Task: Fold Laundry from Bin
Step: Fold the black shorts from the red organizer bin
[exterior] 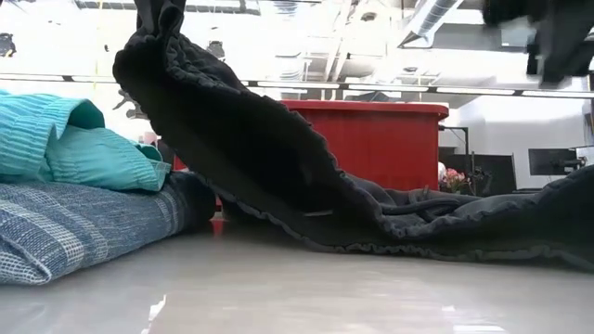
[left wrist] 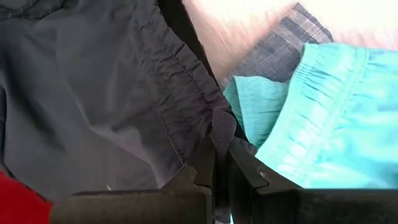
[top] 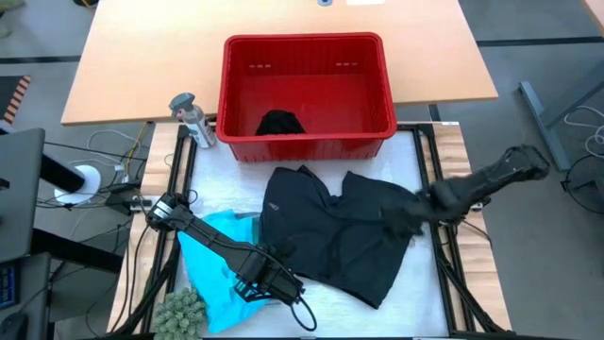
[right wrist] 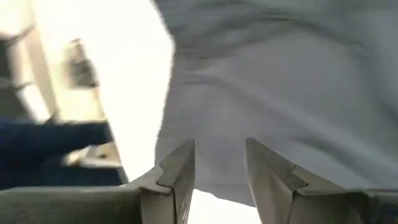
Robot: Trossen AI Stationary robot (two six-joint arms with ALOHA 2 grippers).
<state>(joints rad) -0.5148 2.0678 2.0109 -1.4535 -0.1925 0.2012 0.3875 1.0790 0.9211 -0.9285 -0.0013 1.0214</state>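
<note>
Already two garments lie stacked; my left jaws (left wrist: pixel 221 171) pinch the black shorts (top: pixel 340 231), right jaws (right wrist: pixel 217 165) gape, one piece stays in the bin (top: pixel 307 142).

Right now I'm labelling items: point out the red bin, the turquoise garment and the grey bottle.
red bin (top: pixel 307 45): high view, far rim.
turquoise garment (top: pixel 209 267): high view, cloth middle.
grey bottle (top: pixel 193 123): high view, body.

I'm seeing the black garment (top: pixel 335 227) lying spread in front of the red bin (top: pixel 307 94), its gathered waistband pinched between my left fingers (left wrist: pixel 202 168). Turquoise cloth (top: pixel 212 269) and striped cloth (exterior: pixel 83 227) are stacked just beside them; another black piece (top: pixel 280 123) is sitting inside the bin.
</note>
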